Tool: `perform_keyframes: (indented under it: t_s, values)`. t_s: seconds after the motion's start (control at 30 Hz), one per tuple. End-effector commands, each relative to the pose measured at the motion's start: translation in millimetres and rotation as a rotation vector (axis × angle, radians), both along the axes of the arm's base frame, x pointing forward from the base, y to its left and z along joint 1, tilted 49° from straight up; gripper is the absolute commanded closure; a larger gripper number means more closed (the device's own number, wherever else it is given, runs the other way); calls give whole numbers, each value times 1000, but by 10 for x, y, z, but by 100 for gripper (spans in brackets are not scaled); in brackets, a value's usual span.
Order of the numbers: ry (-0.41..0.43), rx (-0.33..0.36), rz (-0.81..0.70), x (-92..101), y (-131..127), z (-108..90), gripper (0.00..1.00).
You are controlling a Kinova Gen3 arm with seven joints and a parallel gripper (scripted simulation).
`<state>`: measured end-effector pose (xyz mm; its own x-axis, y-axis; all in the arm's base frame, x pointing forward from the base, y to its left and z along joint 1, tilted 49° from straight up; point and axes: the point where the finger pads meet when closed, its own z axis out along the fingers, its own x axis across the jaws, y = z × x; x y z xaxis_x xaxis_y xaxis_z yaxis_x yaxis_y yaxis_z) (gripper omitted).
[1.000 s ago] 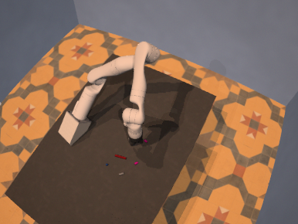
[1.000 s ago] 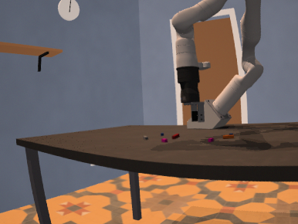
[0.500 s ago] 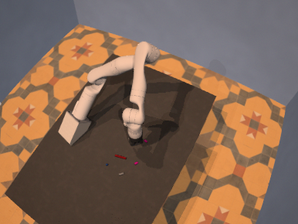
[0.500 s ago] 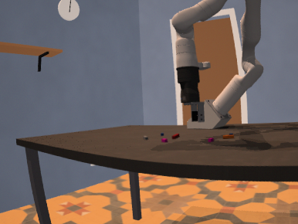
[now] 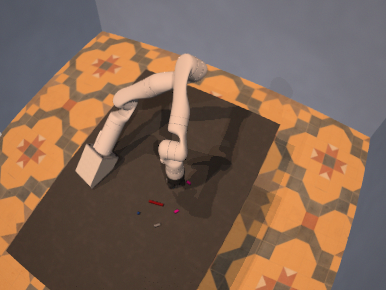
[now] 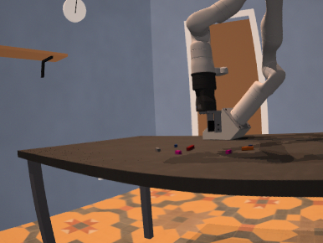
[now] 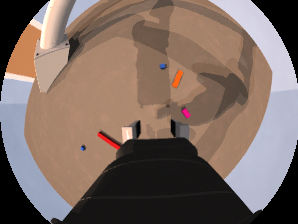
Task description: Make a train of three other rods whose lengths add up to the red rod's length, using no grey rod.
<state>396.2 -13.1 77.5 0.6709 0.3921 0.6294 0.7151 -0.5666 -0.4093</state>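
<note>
My pincer point(image 5: 175, 184) point(image 6: 214, 129) point(image 7: 155, 126) wide, holding nothing. No train yet: orange rod point(image 6: 248, 148) point(image 7: 177, 79), right magenta rod point(image 5: 189, 183) point(image 6: 228, 152) point(image 7: 186, 113) lie apart. All joining left.

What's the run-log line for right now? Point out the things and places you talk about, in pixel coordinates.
pincer point(image 5: 175, 185) point(image 6: 211, 131) point(image 7: 155, 126): open, holding nothing | red rod point(image 5: 156, 203) point(image 6: 190, 147) point(image 7: 108, 140): flat on table | orange rod point(image 6: 248, 148) point(image 7: 177, 79): apart from red | train: not built
</note>
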Motion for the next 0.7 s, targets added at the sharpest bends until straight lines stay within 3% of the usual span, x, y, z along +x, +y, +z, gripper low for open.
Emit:
perform_keyframes:
  t_s: [0.0,0.3,0.67]
  values:
    - [-2,-1,0,1,-11,-1,0]
    - [-28,-11,25,-26,-64,-56,0]
    - [-128,-44,126,-137,-265,-273,0]
